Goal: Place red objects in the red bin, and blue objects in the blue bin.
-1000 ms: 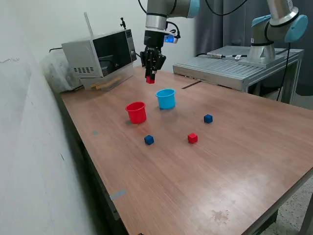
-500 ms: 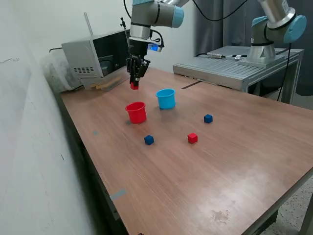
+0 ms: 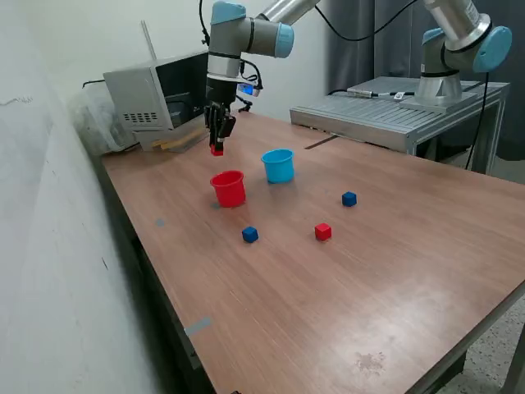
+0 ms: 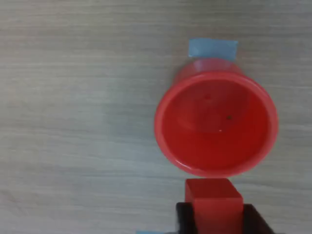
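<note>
My gripper [image 3: 216, 146] is shut on a small red cube [image 3: 216, 150] and holds it in the air just behind the red cup [image 3: 229, 188]. In the wrist view the held cube [image 4: 213, 204] sits between my dark fingers beside the red cup's rim, and the cup [image 4: 216, 124] looks empty inside. The light blue cup [image 3: 279, 165] stands to the exterior view's right of the red cup. On the table lie a second red cube [image 3: 323, 232] and two dark blue cubes, one near the front [image 3: 250, 235] and one further right [image 3: 349, 199].
A microwave-like box [image 3: 164, 90] stands at the back left of the wooden table [image 3: 394, 271]. A grey metal platform [image 3: 394, 111] with a second arm [image 3: 459, 41] is at the back right. A blue tape patch [image 4: 213, 48] lies beside the red cup.
My gripper has carried the red cube toward the exterior view's left and lower, from behind the blue cup to just behind the red cup.
</note>
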Tool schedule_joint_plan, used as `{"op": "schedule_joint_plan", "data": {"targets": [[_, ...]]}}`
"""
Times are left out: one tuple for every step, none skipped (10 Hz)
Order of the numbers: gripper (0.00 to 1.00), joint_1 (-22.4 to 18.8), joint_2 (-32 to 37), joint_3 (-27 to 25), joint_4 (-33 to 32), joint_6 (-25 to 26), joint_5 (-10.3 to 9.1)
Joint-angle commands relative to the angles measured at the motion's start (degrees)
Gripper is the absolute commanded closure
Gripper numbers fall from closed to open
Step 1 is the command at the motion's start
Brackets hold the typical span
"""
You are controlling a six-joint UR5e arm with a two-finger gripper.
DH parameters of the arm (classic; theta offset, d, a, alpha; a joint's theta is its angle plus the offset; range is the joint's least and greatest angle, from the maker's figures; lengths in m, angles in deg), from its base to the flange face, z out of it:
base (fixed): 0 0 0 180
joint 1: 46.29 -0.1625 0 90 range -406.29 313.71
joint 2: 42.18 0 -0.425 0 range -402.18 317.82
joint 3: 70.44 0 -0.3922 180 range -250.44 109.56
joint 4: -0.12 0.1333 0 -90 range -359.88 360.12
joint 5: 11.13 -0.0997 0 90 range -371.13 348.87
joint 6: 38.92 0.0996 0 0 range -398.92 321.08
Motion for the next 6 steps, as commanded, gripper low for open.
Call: {"op": "schedule_joint_plan", "data": {"targets": [[0.00, 0.8, -0.3, -0.4, -0.1, 0.0, 0.01], [0.00, 0.7, -0.2, -0.5, -0.1, 0.0, -0.08], [0.00, 0.6, -0.1, -0.5, -0.1, 0.0, -0.08], [0.00, 0.5, 0.0, -0.5, 0.0, 0.0, -0.08], [0.00, -0.2, 0.6, -0.8, 0.5, 0.0, -0.08], [0.00, -1.1, 3.3, -3.6, 0.9, 0.0, -0.16]]}}
